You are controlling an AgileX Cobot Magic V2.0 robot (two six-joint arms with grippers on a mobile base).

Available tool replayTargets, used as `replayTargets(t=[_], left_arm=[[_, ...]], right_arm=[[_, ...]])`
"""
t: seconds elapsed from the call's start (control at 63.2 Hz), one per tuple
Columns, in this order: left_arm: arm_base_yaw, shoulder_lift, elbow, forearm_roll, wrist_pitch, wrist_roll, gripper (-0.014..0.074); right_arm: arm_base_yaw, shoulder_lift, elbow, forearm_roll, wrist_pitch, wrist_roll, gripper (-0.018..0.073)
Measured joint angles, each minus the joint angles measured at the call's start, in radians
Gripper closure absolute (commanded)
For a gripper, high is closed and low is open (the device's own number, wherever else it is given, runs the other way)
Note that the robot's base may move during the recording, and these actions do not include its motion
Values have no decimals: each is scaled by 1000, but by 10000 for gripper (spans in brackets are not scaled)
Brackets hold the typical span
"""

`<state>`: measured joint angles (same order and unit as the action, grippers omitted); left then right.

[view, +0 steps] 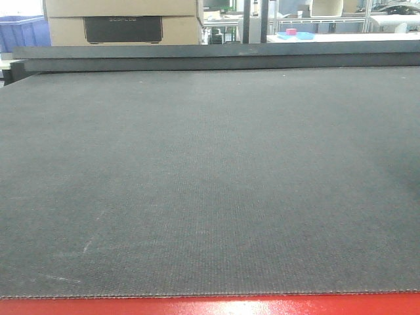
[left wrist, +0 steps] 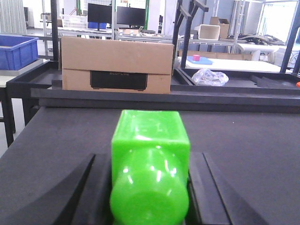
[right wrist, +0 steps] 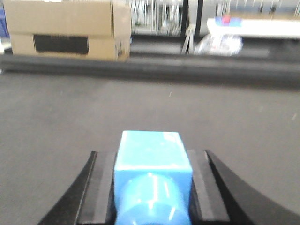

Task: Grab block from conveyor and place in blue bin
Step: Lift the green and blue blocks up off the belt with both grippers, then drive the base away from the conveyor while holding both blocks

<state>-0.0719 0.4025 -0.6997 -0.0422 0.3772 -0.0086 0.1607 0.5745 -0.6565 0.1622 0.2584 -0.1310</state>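
The conveyor (view: 210,184) is a wide dark grey woven belt with a red frame edge at the bottom of the front view; neither block nor gripper shows there. In the left wrist view my left gripper (left wrist: 149,161) is shut on nothing, its glossy green fingertips pressed together, just above the belt (left wrist: 243,140). In the right wrist view my right gripper (right wrist: 152,161) is shut on nothing, its light blue fingertips (right wrist: 152,173) over the belt (right wrist: 70,117). A blue bin (left wrist: 16,50) stands at the far left; it also shows in the front view (view: 23,31).
A cardboard box (left wrist: 117,65) stands beyond the belt's far edge; it also shows in the front view (view: 125,23) and the right wrist view (right wrist: 65,29). A crumpled clear plastic bag (left wrist: 210,76) lies at the back right. Racks and monitors fill the background.
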Motion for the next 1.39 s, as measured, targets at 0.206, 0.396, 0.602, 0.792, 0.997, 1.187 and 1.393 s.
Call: replayTargets(t=[0.206,0.396,0.602,0.792,0.997,1.187,1.393], left_arm=[[0,-2,2,0,59,0,707],[0,-6,3,0,59,0,707],[0,-6,3,0,41,0,707],[-24,-6,3,16,39,0,707],[-143,-6,3,72,39,0,707],[-187,-6,3,100,7,0,707],[-187,-6,3,100,-2,0,707]], right_arm=[[0,-100,38,-25,-34,0,721],[0,-170,40,-30,-66,0,721],[0,-172,40,-31,-66,0,721],[0,-172,40,-31,-66,0,721],[0,-172,40,-31,-66,0,721],[0,-172,40,-31,-66,0,721],[0,-172,40,-31,-64,0,721]])
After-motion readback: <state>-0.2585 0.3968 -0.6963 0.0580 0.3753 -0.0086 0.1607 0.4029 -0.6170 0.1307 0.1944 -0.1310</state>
